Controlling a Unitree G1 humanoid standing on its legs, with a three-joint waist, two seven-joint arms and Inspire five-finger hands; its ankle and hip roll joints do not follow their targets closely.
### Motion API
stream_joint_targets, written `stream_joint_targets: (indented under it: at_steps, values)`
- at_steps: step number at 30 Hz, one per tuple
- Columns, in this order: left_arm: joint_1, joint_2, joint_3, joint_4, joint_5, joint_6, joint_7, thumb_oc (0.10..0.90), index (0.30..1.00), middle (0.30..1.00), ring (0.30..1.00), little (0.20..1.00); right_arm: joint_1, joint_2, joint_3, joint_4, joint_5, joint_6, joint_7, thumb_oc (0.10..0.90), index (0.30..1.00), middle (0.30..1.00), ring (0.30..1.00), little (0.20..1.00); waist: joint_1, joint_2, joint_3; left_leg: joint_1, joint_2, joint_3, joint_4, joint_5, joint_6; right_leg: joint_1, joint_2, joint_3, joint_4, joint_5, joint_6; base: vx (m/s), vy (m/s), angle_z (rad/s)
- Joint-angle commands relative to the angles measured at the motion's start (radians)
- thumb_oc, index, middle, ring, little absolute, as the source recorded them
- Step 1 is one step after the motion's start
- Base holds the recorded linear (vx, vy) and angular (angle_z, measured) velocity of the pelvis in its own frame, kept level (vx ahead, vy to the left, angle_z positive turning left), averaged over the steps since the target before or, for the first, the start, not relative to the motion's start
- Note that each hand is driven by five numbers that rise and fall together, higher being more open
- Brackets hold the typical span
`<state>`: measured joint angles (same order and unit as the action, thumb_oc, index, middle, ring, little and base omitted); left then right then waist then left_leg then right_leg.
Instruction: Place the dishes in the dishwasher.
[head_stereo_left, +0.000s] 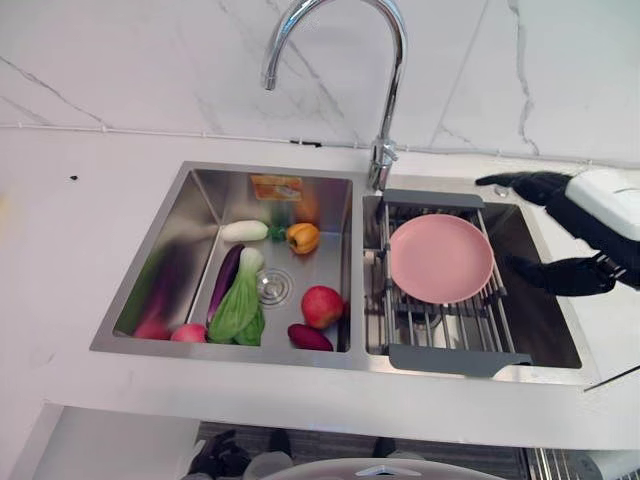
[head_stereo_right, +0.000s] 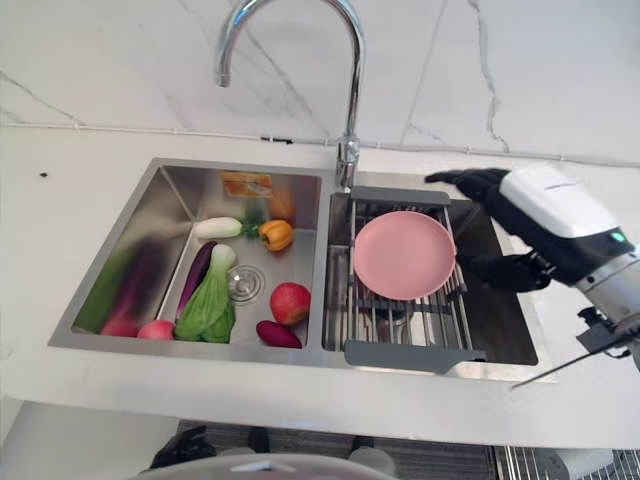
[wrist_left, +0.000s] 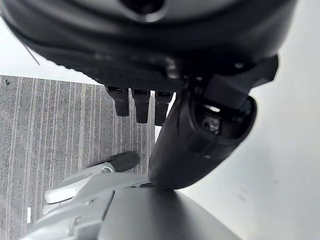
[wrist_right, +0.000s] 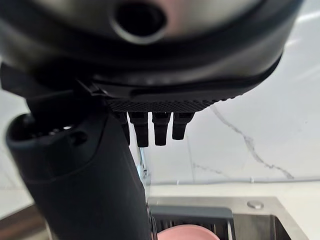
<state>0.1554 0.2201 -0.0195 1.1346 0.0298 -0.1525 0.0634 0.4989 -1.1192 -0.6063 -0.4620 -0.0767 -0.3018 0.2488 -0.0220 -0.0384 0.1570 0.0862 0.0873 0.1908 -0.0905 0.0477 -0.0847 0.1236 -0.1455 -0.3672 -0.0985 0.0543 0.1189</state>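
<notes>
A pink plate (head_stereo_left: 441, 258) lies flat on the grey drying rack (head_stereo_left: 440, 335) that spans the right basin of the steel sink (head_stereo_left: 355, 355). My right hand (head_stereo_left: 535, 186) is just right of the plate, open. Its fingers reach over the rack's far right corner and its thumb (head_stereo_right: 510, 272) sits by the plate's right edge, with a small gap to the rim. In the right wrist view the plate's edge (wrist_right: 187, 234) shows past the straight fingers (wrist_right: 155, 127). My left hand (wrist_left: 200, 130) hangs low over a grey striped floor, relaxed and holding nothing.
The left basin holds an apple (head_stereo_left: 321, 306), a yellow pepper (head_stereo_left: 302, 237), bok choy (head_stereo_left: 238, 308), an eggplant (head_stereo_left: 226, 278) and a white radish (head_stereo_left: 245, 231). A tall curved faucet (head_stereo_left: 385, 90) rises behind the divider. A wire rack (head_stereo_left: 560, 465) shows below the counter's front edge.
</notes>
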Motion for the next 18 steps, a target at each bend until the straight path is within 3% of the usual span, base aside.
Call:
stream_joint_targets:
  at_steps: [1, 3, 5, 10, 18]
  values:
    - [-0.027, -0.065, -0.058, 0.078, -0.004, -0.035, -0.048, 0.8, 0.9, 0.9, 0.9, 0.9, -0.061, -0.102, -0.035, -0.056, -0.003, -0.033, -0.016, 0.8, 0.9, 0.9, 0.9, 0.9, 0.025, -0.007, -0.019, 0.024, 0.05, 0.026, 0.003, -0.014, -0.058, 0.015, -0.06, 0.01, 0.017, 0.023, 0.083, -0.01, 0.006, -0.05]
    - [-0.026, -0.065, -0.057, 0.079, -0.004, -0.035, -0.048, 0.8, 0.9, 0.9, 0.9, 0.9, -0.066, -0.103, -0.028, -0.054, -0.005, -0.033, -0.017, 0.8, 0.9, 0.9, 0.9, 0.9, 0.024, -0.008, -0.019, 0.025, 0.05, 0.027, 0.003, -0.015, -0.058, 0.015, -0.06, 0.011, 0.017, 0.023, 0.083, 0.0, 0.003, -0.06]
    - [-0.032, -0.065, -0.046, 0.082, -0.007, -0.029, -0.052, 0.8, 0.9, 0.9, 0.9, 0.9, -0.041, -0.095, 0.024, -0.063, -0.125, -0.043, -0.032, 0.8, 0.9, 0.9, 0.9, 0.9, 0.023, -0.004, -0.011, 0.029, 0.05, 0.03, 0.003, -0.017, -0.056, 0.016, -0.062, 0.017, 0.017, 0.023, 0.083, -0.01, 0.001, -0.08]
    - [-0.036, -0.061, -0.049, 0.076, 0.0, -0.026, -0.049, 0.8, 0.9, 0.9, 0.9, 0.9, -0.076, -0.052, 0.129, -0.063, -0.24, -0.05, -0.07, 0.8, 0.9, 0.9, 0.9, 0.9, 0.023, 0.002, 0.001, 0.032, 0.048, 0.03, 0.003, -0.017, -0.053, 0.019, -0.062, 0.021, 0.018, 0.023, 0.084, -0.01, -0.001, -0.02]
    - [-0.038, -0.063, -0.068, 0.071, 0.01, -0.026, -0.04, 0.8, 0.9, 0.9, 0.9, 0.9, -0.147, 0.0, 0.236, -0.043, -0.332, -0.051, -0.146, 0.8, 0.9, 0.9, 0.9, 0.9, 0.025, 0.017, 0.009, 0.036, 0.041, 0.024, 0.003, -0.017, -0.048, 0.025, -0.067, 0.023, 0.018, 0.022, 0.083, 0.0, 0.0, 0.0]
